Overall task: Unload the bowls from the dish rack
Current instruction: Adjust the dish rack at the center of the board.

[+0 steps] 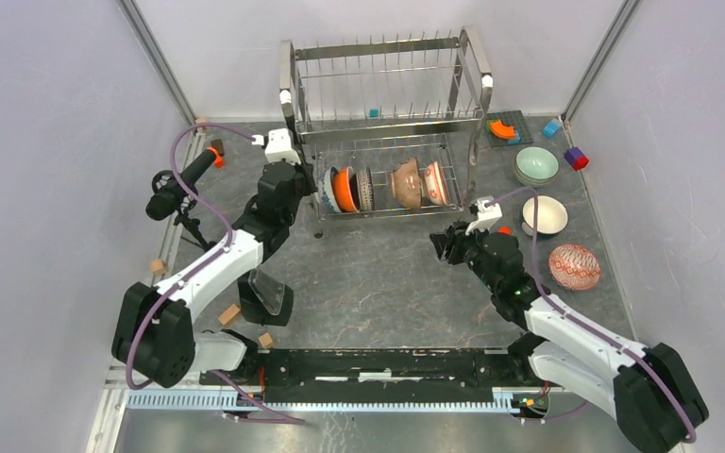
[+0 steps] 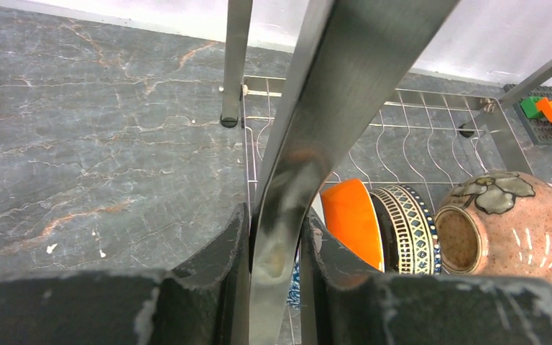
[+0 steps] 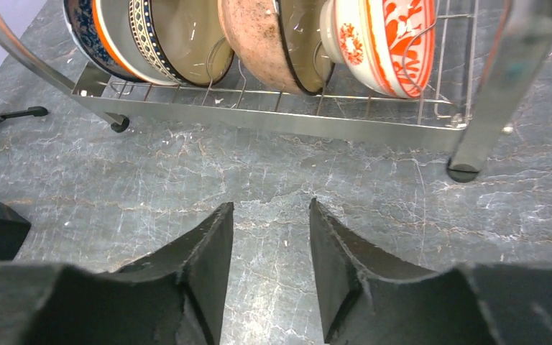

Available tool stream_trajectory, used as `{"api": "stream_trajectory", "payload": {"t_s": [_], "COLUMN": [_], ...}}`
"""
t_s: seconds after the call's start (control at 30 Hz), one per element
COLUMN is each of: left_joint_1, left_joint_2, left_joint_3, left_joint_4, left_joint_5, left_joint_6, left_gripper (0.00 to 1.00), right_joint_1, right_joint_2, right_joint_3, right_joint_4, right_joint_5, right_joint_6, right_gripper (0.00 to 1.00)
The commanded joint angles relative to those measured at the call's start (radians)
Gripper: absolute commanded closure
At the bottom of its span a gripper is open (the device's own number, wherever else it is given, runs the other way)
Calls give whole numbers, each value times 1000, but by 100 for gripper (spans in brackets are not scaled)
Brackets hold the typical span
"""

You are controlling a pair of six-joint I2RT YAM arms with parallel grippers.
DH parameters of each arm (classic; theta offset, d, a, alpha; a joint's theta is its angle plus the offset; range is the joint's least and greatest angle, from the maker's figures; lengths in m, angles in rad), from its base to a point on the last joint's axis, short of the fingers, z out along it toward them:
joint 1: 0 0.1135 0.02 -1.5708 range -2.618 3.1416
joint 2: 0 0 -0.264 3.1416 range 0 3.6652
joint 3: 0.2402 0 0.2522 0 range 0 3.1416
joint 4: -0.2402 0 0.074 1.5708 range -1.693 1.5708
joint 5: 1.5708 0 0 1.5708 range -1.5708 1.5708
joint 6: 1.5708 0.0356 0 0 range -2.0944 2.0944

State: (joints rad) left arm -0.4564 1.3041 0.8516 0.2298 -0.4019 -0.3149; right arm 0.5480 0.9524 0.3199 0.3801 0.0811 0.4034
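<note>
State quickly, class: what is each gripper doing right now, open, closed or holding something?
Left gripper: closed on an upright steel post of the dish rack.
Right gripper: open, holding nothing.

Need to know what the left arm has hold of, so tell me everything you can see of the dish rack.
The dish rack is a tall two-tier frame of shiny steel, with polished legs, thin wire shelves and a row of upright prongs on top. It stands upright at the far side of the grey marbled table. Five bowls stand on edge in its lower tier, and the upper tier looks bare. The left pincer is shut on its front left leg.
</note>
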Motion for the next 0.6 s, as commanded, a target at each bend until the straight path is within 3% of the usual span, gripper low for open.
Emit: {"api": "stream_trajectory", "payload": {"t_s": [0.0, 0.4, 0.47, 0.57], "left_joint_1": [113, 208, 206, 203], "left_joint_2": [9, -23, -54, -111], "left_joint_3": [6, 18, 7, -7], "left_joint_4": [-102, -135, -135, -152], "left_joint_5": [-122, 0, 51, 116], "left_joint_6": [-69, -61, -76, -104], "left_gripper": [98, 96, 87, 64], "right_joint_1": [2, 3, 2, 3], "right_joint_2": [-90, -259, -270, -285], "right_joint_3": [-32, -114, -121, -122], "right_joint_4": [-32, -21, -20, -25], "right_joint_5": [-47, -211, -214, -219], "right_joint_6": [-29, -57, -64, -67], "right_gripper": [49, 41, 40, 38]}}
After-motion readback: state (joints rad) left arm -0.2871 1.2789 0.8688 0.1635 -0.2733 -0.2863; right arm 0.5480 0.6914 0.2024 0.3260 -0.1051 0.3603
